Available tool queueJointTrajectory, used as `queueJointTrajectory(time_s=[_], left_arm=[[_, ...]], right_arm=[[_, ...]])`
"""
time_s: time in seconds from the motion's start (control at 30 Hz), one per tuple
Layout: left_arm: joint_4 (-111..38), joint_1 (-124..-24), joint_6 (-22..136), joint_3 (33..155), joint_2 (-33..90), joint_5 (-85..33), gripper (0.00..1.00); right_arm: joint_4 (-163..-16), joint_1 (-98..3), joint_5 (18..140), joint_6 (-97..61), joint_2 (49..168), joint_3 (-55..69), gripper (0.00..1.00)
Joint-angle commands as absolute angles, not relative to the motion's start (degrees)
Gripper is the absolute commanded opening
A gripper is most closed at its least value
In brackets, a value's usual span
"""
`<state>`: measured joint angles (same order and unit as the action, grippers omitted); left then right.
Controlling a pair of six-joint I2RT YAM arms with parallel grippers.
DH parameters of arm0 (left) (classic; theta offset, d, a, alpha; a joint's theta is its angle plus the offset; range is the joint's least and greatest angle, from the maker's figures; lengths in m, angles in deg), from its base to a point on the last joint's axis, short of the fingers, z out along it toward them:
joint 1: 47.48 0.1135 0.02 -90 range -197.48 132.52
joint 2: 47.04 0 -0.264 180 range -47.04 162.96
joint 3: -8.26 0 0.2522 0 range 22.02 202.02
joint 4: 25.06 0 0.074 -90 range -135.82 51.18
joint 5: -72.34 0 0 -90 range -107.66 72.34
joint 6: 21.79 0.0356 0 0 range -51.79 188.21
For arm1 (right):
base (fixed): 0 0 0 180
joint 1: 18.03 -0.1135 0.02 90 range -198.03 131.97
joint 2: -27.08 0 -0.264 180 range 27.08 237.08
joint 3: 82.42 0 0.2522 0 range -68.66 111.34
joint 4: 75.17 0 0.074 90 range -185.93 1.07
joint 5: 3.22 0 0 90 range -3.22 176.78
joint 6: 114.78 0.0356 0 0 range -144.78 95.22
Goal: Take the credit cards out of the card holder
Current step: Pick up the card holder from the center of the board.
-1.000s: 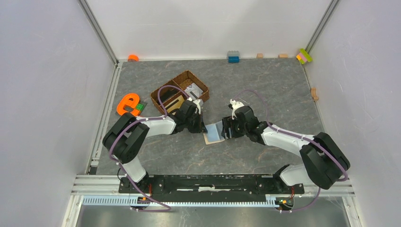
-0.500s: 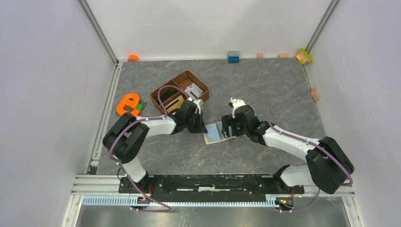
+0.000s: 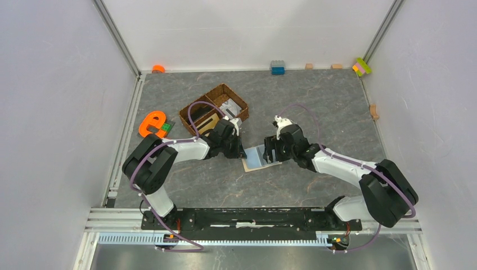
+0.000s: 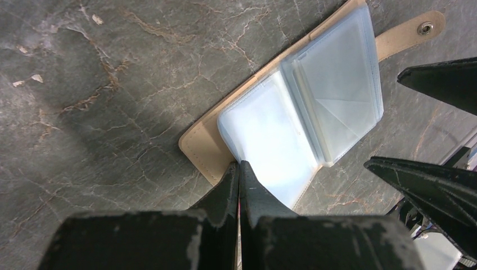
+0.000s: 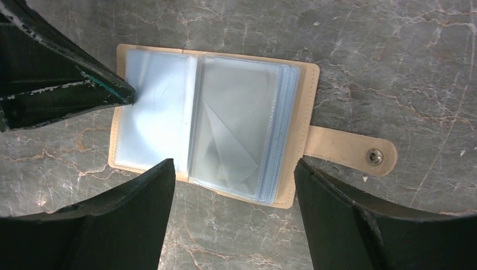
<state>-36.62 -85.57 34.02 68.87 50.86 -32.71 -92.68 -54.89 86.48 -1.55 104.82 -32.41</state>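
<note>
With the open card holder (image 5: 292, 135) pinned at its nine o'clock side by the clenched left gripper (image 5: 128, 97), a card should probably next be pinched by the spread right gripper (image 5: 233, 166).

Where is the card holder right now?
In the top view the card holder lies open between the shut left end effector and the open right end effector, right of the wicker basket.

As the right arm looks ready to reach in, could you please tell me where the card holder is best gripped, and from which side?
Probably the loose outer edge of the sleeve stack on the tab side, coming down from above with the open right gripper. The card holder lies open and flat, the sleeves fan out at that edge, and the shut left gripper appears to press on the other half.
</note>
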Motion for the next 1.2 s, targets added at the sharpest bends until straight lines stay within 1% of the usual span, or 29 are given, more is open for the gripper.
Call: queueJointTrajectory(time_s=[0.0,0.17,0.33,0.43,0.5,0.6,0.7,0.77,1.03,1.1,1.17], left_arm=[[-38.54,-86.15,35.08,69.92,52.71,-32.87,0.02],[-38.47,-86.15,35.16,69.92,52.64,-32.86,0.02],[-38.53,-86.15,35.15,69.92,52.52,-32.95,0.02],[-38.51,-86.19,35.17,69.92,52.55,-32.95,0.02],[-38.55,-86.15,35.16,69.92,52.53,-33.11,0.02],[-38.52,-86.15,35.15,69.93,52.42,-33.17,0.02],[-38.55,-86.15,35.14,69.97,52.46,-33.05,0.02],[-38.54,-86.15,35.09,69.92,52.53,-33.15,0.02],[-38.53,-86.15,35.04,69.92,52.45,-33.25,0.02],[-38.55,-86.15,35.0,69.92,52.36,-33.22,0.02],[-38.5,-86.15,35.05,69.92,52.52,-33.3,0.02]], right_arm=[[-89.38,-52.79,84.76,-0.56,103.94,-33.22,0.82],[-86.93,-49.49,77.89,-0.06,105.37,-34.66,0.8],[-82.3,-47.62,67.98,1.71,106.93,-36.52,0.71],[-80.41,-46.65,64.03,2.94,107.98,-37.34,0.71],[-80.87,-46.42,64.41,2.92,107.92,-37.27,0.73],[-82.05,-46.11,66.9,2.6,106.54,-37.36,0.81],[-80.93,-45.49,64.48,3.16,106.8,-38.07,0.82],[-81.5,-45.36,64.98,3.22,107.43,-37.8,0.84],[-82.08,-44.75,65.33,3.31,108.64,-37.71,0.82],[-81.16,-44.66,63.95,3.52,108.68,-38.1,0.8],[-78.87,-44.66,60.89,4.46,109.37,-38.9,0.73]])
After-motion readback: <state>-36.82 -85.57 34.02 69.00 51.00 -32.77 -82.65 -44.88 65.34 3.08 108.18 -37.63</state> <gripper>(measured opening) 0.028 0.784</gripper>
